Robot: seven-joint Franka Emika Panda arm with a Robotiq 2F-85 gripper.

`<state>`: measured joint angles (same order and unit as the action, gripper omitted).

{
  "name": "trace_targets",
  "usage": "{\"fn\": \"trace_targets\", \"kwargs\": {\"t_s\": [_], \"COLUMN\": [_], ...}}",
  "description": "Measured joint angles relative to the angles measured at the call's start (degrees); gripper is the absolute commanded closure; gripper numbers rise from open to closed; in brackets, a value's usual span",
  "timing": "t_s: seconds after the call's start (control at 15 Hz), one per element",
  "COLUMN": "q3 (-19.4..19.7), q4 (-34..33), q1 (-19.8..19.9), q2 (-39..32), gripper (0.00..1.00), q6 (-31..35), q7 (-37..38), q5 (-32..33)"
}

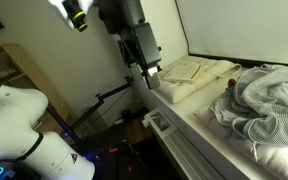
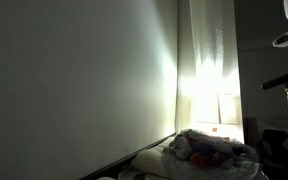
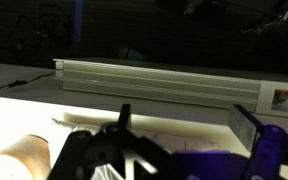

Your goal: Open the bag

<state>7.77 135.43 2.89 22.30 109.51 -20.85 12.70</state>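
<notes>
A flat cream cloth bag [image 1: 189, 72] lies on the white surface near its edge. It shows in the wrist view [image 3: 184, 128] as a pale surface under the fingers. My gripper [image 1: 147, 72] hangs well above the bag's near end. In the wrist view the gripper [image 3: 184, 120] has its two fingers wide apart with nothing between them. In an exterior view the scene is dark and the bag cannot be made out.
A crumpled grey striped cloth [image 1: 269, 100] lies beside the bag, seen as a heap [image 2: 209, 150] in the dark exterior view. A ribbed pale rail [image 3: 154, 80] runs along the surface's edge. A small reddish item [image 1: 229, 82] sits between bag and cloth.
</notes>
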Motion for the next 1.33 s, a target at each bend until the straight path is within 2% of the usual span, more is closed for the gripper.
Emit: {"fn": "trace_targets", "kwargs": {"t_s": [0.13,0.53,0.73,0.93,1.33], "q3": [-0.65,-1.02,-1.16,-1.45,-1.5], "q4": [-0.79,-1.22,-1.05,-0.54,-0.52], "q1": [-0.9,-1.14,-1.17,-2.17,-2.45], "q2": [-3.49,-11.91,-15.04,-17.07,-17.52], "gripper": [0.0,0.0,0.0,0.0,0.0], "q6": [1.29,20.99,27.71,26.55,26.38], "q7": [-1.88,-4.67,-5.41,-11.96,-12.63], "q5": [1.77,11.2,12.74,5.09,4.22]}}
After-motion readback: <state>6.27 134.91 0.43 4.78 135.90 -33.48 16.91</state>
